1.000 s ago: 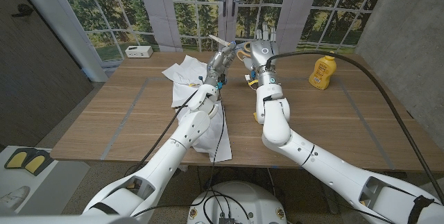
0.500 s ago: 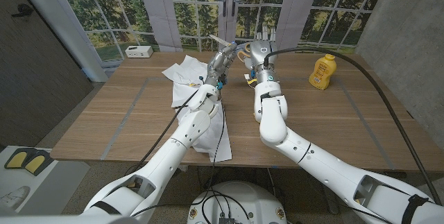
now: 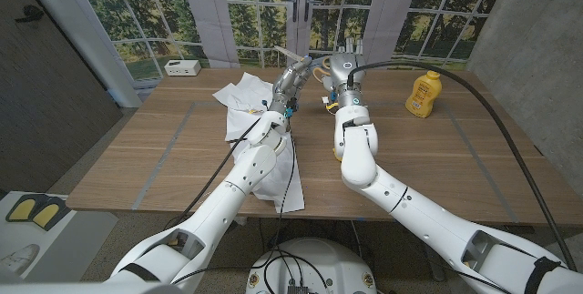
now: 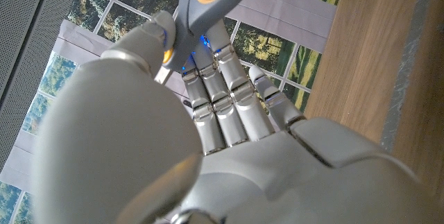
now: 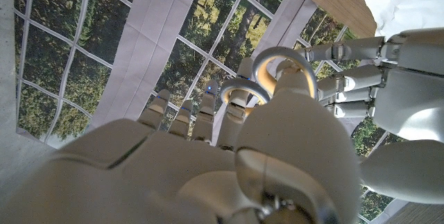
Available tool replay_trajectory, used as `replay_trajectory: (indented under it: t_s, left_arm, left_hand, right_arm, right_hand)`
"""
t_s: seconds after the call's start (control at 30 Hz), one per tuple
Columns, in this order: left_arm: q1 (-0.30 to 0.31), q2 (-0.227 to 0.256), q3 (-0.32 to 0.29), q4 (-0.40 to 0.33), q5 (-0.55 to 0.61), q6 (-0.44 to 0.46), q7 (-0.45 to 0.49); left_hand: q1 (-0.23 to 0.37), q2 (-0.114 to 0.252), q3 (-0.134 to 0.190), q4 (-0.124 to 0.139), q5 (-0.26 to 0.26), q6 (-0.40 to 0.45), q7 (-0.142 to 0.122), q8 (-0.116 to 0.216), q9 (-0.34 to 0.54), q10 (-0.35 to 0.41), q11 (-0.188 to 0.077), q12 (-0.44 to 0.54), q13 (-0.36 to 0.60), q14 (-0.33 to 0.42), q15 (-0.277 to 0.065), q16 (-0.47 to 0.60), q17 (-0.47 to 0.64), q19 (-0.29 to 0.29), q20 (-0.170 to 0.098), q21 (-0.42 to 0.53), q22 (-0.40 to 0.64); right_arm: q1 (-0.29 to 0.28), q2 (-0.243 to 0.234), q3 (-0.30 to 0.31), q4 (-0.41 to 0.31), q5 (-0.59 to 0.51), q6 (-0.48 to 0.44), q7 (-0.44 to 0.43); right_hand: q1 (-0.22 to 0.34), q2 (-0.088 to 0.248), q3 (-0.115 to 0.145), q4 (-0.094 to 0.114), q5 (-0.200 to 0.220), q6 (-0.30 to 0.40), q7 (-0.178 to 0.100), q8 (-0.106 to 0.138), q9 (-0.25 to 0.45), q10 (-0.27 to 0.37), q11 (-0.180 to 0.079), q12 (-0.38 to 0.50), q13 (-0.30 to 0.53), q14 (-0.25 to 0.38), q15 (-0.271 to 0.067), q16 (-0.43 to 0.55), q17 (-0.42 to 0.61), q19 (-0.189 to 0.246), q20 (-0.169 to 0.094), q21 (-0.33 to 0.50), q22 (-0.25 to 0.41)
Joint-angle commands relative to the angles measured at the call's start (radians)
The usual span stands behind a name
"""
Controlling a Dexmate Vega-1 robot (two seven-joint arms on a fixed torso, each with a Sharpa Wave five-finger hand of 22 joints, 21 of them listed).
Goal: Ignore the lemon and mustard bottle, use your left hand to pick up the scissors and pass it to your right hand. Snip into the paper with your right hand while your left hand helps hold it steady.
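**Handover could drop the scissors**

The grey-and-yellow-handled metal scissors (image 3: 305, 63) sit raised above the white crumpled paper (image 3: 244, 103), pinched by the left hand (image 3: 289, 80). The right hand (image 3: 342, 68) has fingers around the loops. An early left release risks them slipping and falling.

Grey-and-yellow scissors (image 4: 201, 2), white paper (image 3: 244, 94), yellow mustard bottle (image 3: 420, 93), wooden-brown table (image 3: 437, 162), seemingly silver hands.
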Motion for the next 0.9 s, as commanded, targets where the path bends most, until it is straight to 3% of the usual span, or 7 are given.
replay_trajectory:
  t_s: [0.03, 0.2, 0.33, 0.47, 0.67, 0.8, 0.9]
  left_arm:
    - [0.005, 0.003, -0.001, -0.002, -0.004, 0.0, -0.004]
    - [0.008, 0.003, -0.001, -0.004, -0.005, 0.0, -0.004]
    - [0.01, 0.003, -0.001, -0.005, -0.006, -0.001, -0.005]
    - [0.013, 0.003, -0.001, -0.008, -0.007, -0.002, -0.004]
    - [0.018, 0.004, -0.001, -0.015, -0.008, -0.001, -0.002]
    - [0.019, 0.004, 0.0, -0.016, -0.009, -0.002, -0.004]
    - [0.02, 0.004, 0.0, -0.018, -0.008, -0.003, -0.003]
  left_hand:
    - [0.049, 0.059, 0.01, 0.003, 0.009, 0.099, -0.074, 0.003, 0.003, 0.03, -0.042, 0.002, 0.004, 0.098, -0.089, 0.007, 0.007, -0.002, -0.142, 0.0, 0.003]
    - [0.049, 0.06, 0.01, 0.003, 0.009, 0.099, -0.075, 0.002, 0.003, 0.03, -0.041, 0.003, 0.004, 0.096, -0.089, 0.006, 0.006, -0.002, -0.142, 0.0, 0.003]
    - [0.048, 0.06, 0.01, 0.003, 0.009, 0.098, -0.075, 0.002, 0.003, 0.031, -0.041, 0.003, 0.004, 0.097, -0.089, 0.006, 0.006, -0.002, -0.142, 0.001, 0.003]
    - [0.048, 0.061, 0.01, 0.004, 0.009, 0.097, -0.075, 0.001, 0.003, 0.031, -0.041, 0.004, 0.005, 0.097, -0.089, 0.006, 0.006, -0.001, -0.142, 0.001, 0.003]
    - [0.047, 0.062, 0.01, 0.005, 0.008, 0.099, -0.077, 0.0, 0.003, 0.032, -0.041, 0.004, 0.005, 0.099, -0.089, 0.008, 0.008, -0.001, -0.142, 0.001, 0.003]
    - [0.047, 0.062, 0.01, 0.005, 0.008, 0.099, -0.075, 0.0, 0.004, 0.032, -0.041, 0.004, 0.005, 0.097, -0.089, 0.008, 0.008, -0.001, -0.142, 0.001, 0.003]
    - [0.047, 0.062, 0.01, 0.005, 0.008, 0.097, -0.076, -0.001, 0.004, 0.032, -0.041, 0.004, 0.005, 0.097, -0.089, 0.007, 0.007, -0.001, -0.142, 0.001, 0.003]
  right_arm:
    - [-0.021, -0.017, 0.018, -0.028, 0.084, 0.035, -0.083]
    - [-0.025, -0.028, 0.016, -0.039, 0.111, 0.042, -0.109]
    - [-0.023, -0.03, 0.012, -0.042, 0.116, 0.036, -0.111]
    - [-0.024, -0.036, 0.01, -0.047, 0.123, 0.036, -0.12]
    - [-0.022, -0.039, 0.008, -0.05, 0.134, 0.033, -0.121]
    - [-0.018, -0.041, 0.005, -0.05, 0.142, 0.034, -0.115]
    - [-0.012, -0.045, 0.0, -0.049, 0.141, 0.034, -0.098]
  right_hand:
    - [0.046, 0.009, 0.009, -0.01, -0.017, 0.083, -0.019, 0.064, 0.045, 0.12, -0.096, 0.025, 0.005, 0.068, -0.052, 0.01, 0.0, 0.026, -0.002, 0.008, 0.001]
    - [0.06, 0.007, 0.009, -0.008, -0.03, 0.116, -0.018, 0.11, 0.08, 0.197, -0.111, 0.038, 0.011, 0.129, -0.098, 0.019, 0.002, 0.05, -0.012, 0.011, 0.002]
    - [0.067, 0.015, 0.014, -0.005, -0.036, 0.106, -0.014, 0.13, 0.105, 0.232, -0.102, 0.05, 0.024, 0.175, -0.095, 0.029, 0.004, 0.065, -0.011, 0.013, 0.003]
    - [0.08, 0.031, 0.021, -0.001, -0.052, 0.092, -0.015, 0.171, 0.15, 0.257, -0.098, 0.069, 0.059, 0.219, -0.139, 0.032, 0.01, 0.123, -0.028, 0.029, 0.005]
    - [0.092, 0.052, 0.029, 0.006, -0.084, 0.077, -0.016, 0.265, 0.241, 0.268, -0.107, 0.158, 0.185, 0.332, -0.214, 0.069, 0.047, 0.296, -0.09, 0.091, 0.022]
    - [0.125, 0.057, 0.04, -0.002, -0.104, 0.061, -0.009, 0.339, 0.315, 0.266, -0.108, 0.253, 0.306, 0.44, -0.234, 0.145, 0.119, 0.383, -0.12, 0.138, 0.04]
    - [0.15, 0.052, 0.044, -0.01, -0.112, 0.062, -0.006, 0.368, 0.333, 0.267, -0.107, 0.306, 0.37, 0.51, -0.24, 0.198, 0.165, 0.428, -0.133, 0.168, 0.049]
